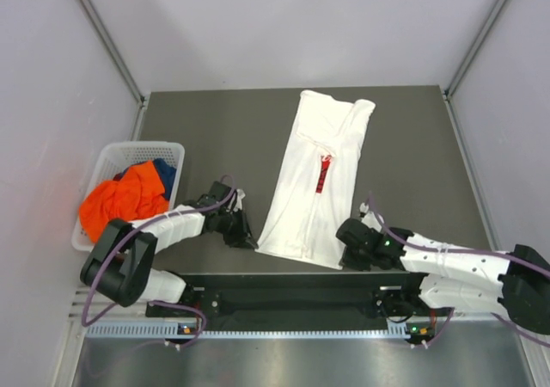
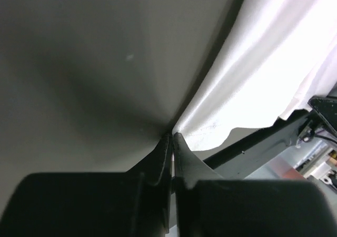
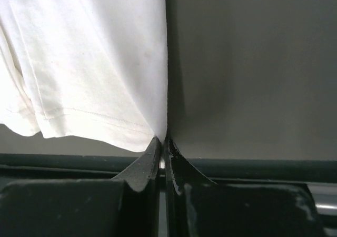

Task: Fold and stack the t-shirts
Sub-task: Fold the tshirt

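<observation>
The white t-shirt (image 1: 316, 176) lies folded into a long strip on the dark table, its red print (image 1: 323, 174) showing along the fold. My left gripper (image 1: 249, 239) is shut on the near left hem corner; in the left wrist view the cloth (image 2: 263, 79) runs into the closed tips (image 2: 172, 137). At the near right hem corner my right gripper (image 1: 344, 256) is also shut, and the right wrist view shows the shirt (image 3: 89, 63) pinched at the tips (image 3: 162, 140). An orange t-shirt (image 1: 120, 199) and a dark blue one (image 1: 163, 174) sit bunched in the basket.
A white lattice basket (image 1: 120, 151) stands at the table's left edge, beside my left arm. The table's near edge and black mounting rail (image 1: 284, 294) run just to the near side of both grippers. Pale walls enclose the table on the left, right and back.
</observation>
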